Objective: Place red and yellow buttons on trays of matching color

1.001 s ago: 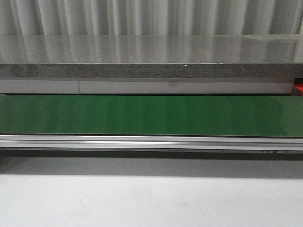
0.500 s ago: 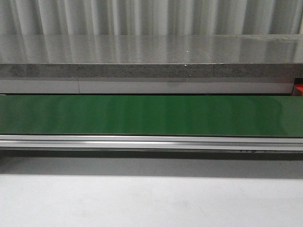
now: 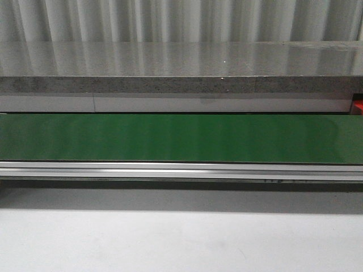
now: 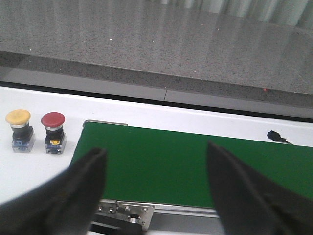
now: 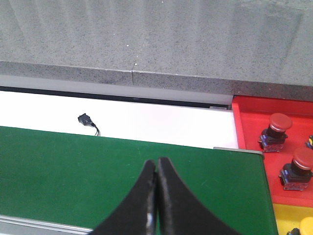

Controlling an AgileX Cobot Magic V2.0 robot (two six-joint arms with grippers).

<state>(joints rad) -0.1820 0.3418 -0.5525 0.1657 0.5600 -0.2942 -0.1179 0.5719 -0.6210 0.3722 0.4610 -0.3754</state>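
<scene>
In the left wrist view a yellow button (image 4: 18, 129) and a red button (image 4: 53, 131) stand side by side on the white table, just off the end of the green belt (image 4: 186, 166). My left gripper (image 4: 155, 152) hangs open over that belt end with nothing between its fingers. In the right wrist view my right gripper (image 5: 156, 161) is shut and empty above the belt (image 5: 98, 171). Beyond the belt's other end lies the red tray (image 5: 247, 125) holding two red buttons (image 5: 275, 131) (image 5: 298, 167). A corner of the yellow tray (image 5: 286, 218) with a yellow button (image 5: 305, 226) shows below it.
A grey stone ledge (image 3: 181, 62) runs behind the belt (image 3: 181, 139). An aluminium rail (image 3: 181, 170) borders the belt's near side. A small black connector (image 5: 87, 120) lies on the white table behind the belt. A red sliver (image 3: 358, 105) shows at the front view's right edge.
A small dark mark under the aluminium rail has shifted leftward in the front view. Nothing else has visibly moved.
</scene>
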